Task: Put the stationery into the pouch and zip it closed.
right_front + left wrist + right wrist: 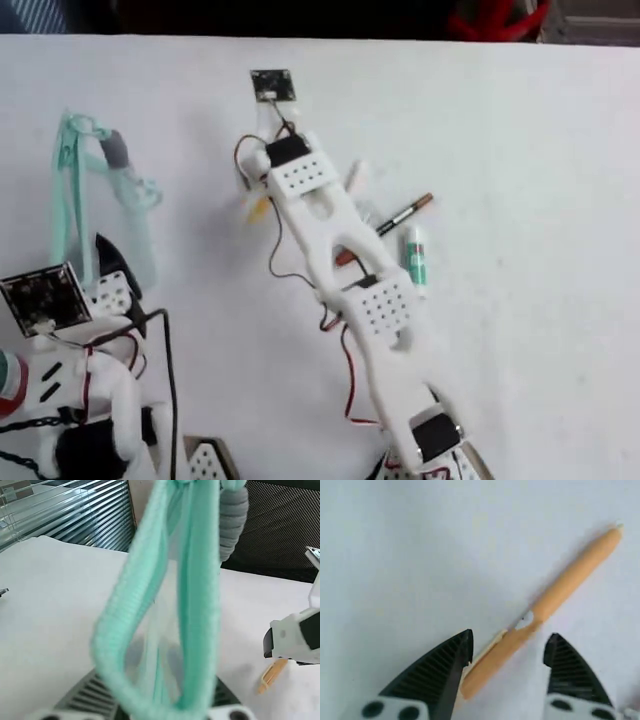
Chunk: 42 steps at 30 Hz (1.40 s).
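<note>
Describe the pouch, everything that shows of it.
The pouch is see-through, soft plastic or mesh by the look, edged in mint-green ribbed trim, with a grey ribbed piece at its far end. Its mouth seems to gape open, and nothing shows inside. It is held up above the white table at the left of the high view, stretching away from the left gripper, whose fingers clasp its near end. Nothing else touches it.

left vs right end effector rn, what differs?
The left end effector is shut on the mint mesh pouch; the right end effector is open. The left one holds its load; the right one only straddles the orange pen, lying on the table. Shared: black ribbed fingers.
</note>
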Motion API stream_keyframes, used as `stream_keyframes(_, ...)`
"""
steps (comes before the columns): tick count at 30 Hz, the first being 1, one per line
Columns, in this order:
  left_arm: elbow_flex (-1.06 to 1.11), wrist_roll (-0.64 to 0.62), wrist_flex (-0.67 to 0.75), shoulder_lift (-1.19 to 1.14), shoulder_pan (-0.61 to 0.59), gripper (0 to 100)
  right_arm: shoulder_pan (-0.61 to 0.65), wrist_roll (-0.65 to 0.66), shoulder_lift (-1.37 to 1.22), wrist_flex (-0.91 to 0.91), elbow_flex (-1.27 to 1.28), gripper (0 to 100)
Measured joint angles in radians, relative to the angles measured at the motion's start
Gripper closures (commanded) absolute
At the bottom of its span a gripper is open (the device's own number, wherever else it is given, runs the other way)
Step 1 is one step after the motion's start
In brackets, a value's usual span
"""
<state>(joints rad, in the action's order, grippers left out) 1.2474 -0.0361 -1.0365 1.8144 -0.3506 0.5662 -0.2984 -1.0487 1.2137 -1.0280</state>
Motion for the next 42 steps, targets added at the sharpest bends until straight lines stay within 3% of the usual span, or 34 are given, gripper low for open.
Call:
stream_keyframes(5, 0.000, 0.000, 0.000, 0.000, 0.000, 98, 0.002, 0.048, -0.167, 0.031, -0.178, 82.7)
stream_keyframes(9, 0.000, 0.000, 0.000, 0.000, 0.000, 98, -0.003, 0.147, -0.218, 0.089, -0.279, 99.4)
stream_keyframes(11, 0.000, 0.000, 0.000, 0.000, 0.000, 98, -0.011, 0.199, -0.221, 0.120, -0.295, 95.3)
stream_keyframes(14, 0.000, 0.000, 0.000, 0.000, 0.000, 98, -0.035, 0.249, -0.227, 0.150, -0.310, 98.5)
stream_keyframes(25, -0.069, -0.006, -0.002, 0.000, 0.014, 98, -0.117, 0.278, -0.178, 0.465, -0.566, 98.1)
stream_keyframes(29, -0.129, -0.018, -0.002, 0.008, 0.137, 98, -0.112, 0.353, 0.012, 0.505, -0.529, 98.1)
stream_keyframes(35, -0.135, 0.025, 0.006, 0.000, 0.451, 98, -0.160, 0.382, 0.382, 0.506, -0.379, 98.1)
stream_keyframes(42, -0.135, 0.031, 0.048, -0.041, 0.644, 98, -0.247, 0.391, 0.934, 0.506, -0.146, 98.1)
